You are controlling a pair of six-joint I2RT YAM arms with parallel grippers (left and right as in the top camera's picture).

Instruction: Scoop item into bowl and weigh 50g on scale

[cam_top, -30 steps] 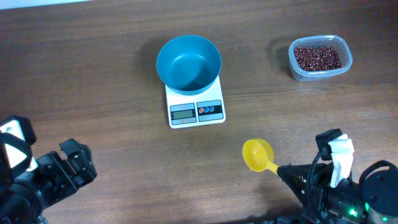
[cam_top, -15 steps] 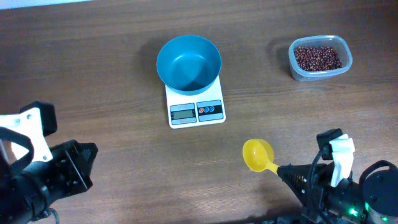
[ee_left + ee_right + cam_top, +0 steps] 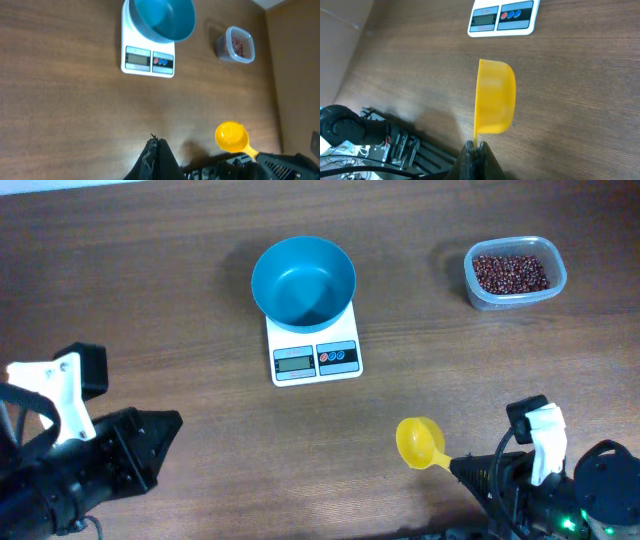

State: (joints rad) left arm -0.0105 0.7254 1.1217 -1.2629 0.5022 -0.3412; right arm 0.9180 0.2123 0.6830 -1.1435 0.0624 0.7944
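- Gripping the thin handle of a yellow scoop point(image 3: 420, 442), the right gripper point(image 3: 458, 468) has its fingers pinched tight on it, low at the near right of the table point(image 3: 150, 300).
- Scoop cup points away from that arm, toward the scale point(image 3: 315, 358); overhead it looks bare yellow inside, with no beans in it.
- The right wrist view shows the cup point(image 3: 495, 97) from the side, just ahead of the fingertips. I cannot tell whether it touches the wood.
- Left gripper point(image 3: 172, 422): fingers drawn together to a point, holding nothing, near the left front of the table and well apart from the scale.
- In its own wrist view, the left gripper's tip point(image 3: 154, 142) shows as one dark wedge with no gap.
- Bowl point(image 3: 303, 280): upright on the rear of the scale, overhanging its sides, inside empty.
- Scale display point(image 3: 294, 361) and buttons point(image 3: 338, 356) are clear of the bowl; the reading is too small to make out.
- Beans point(image 3: 510, 273): all in the clear tub point(image 3: 553, 288) at the far right, well apart from scale and scoop.
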